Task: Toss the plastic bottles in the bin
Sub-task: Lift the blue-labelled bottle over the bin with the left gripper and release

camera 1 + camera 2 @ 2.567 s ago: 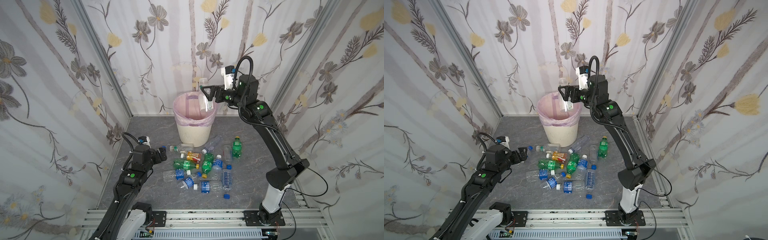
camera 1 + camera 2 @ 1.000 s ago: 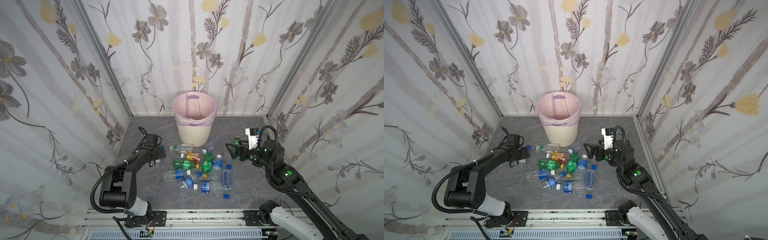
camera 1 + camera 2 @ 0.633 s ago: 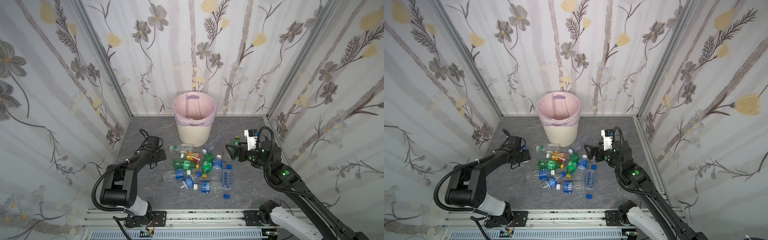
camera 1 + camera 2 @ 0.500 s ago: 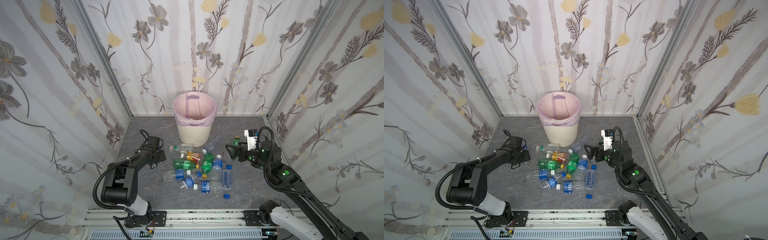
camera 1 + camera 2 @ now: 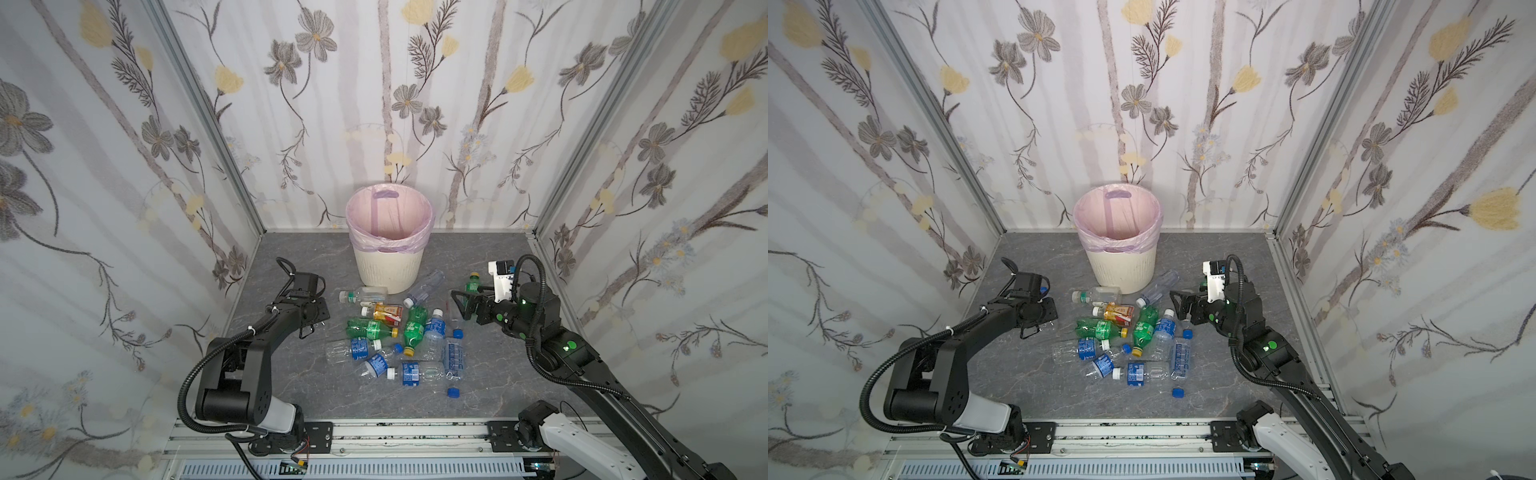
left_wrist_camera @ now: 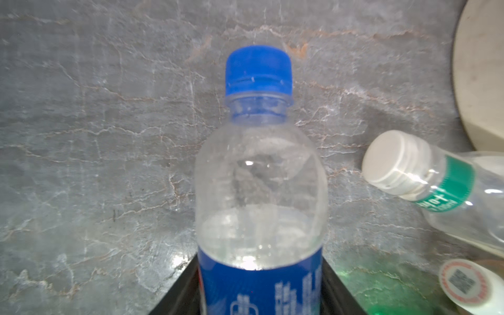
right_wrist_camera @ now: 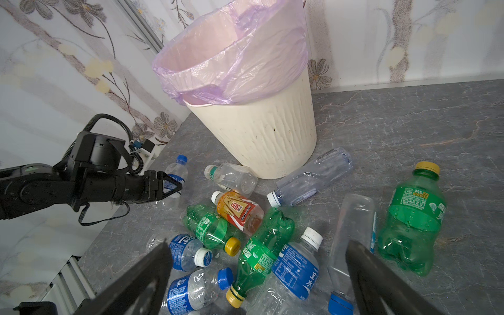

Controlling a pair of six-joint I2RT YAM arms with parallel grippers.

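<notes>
My left gripper is shut on a clear plastic bottle with a blue cap and blue label, low over the floor left of the pile; its black fingers press both sides of the label. From the right wrist view this gripper and its bottle stand left of the bin. The cream bin with a lilac liner stands at the back. Several plastic bottles lie in front of it. My right gripper hangs open above the pile's right side, empty.
A green bottle stands upright right of the pile. Bottles with blue caps lie on the grey floor. Flowered walls close in three sides; a metal rail runs along the front.
My left gripper's jaws have closed onto the blue-capped bottle. The right arm, earlier up at the bin with a bottle, is now low by the pile, open and almost still.
</notes>
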